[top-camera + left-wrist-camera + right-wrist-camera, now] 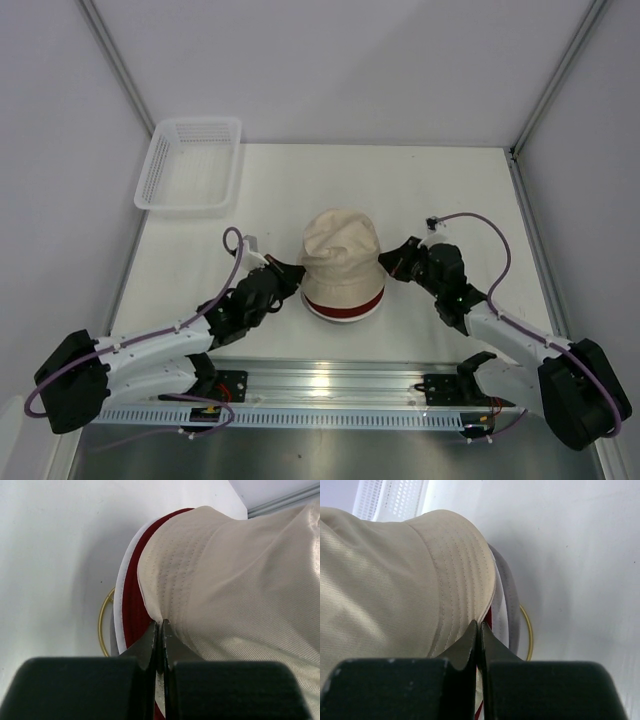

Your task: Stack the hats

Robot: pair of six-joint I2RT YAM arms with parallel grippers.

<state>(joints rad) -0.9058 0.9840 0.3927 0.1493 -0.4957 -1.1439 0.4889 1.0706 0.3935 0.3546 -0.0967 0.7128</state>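
The beige hat point(342, 258) sits on top of a pile at the table's middle, over the dark red hat point(345, 309) and the white hat point(122, 592). The grey hat's brim point(512, 600) shows in both wrist views. My left gripper point(296, 273) is shut on the beige hat's brim point(165, 580) at its left side. My right gripper point(388, 262) is shut on the beige brim point(455, 575) at its right side. The beige hat rests between both grippers, on the pile.
A gold wire stand point(104, 625) shows under the pile, also in the right wrist view point(529, 632). A white mesh basket point(190, 165) stands at the back left. A metal rail point(330, 385) runs along the near edge.
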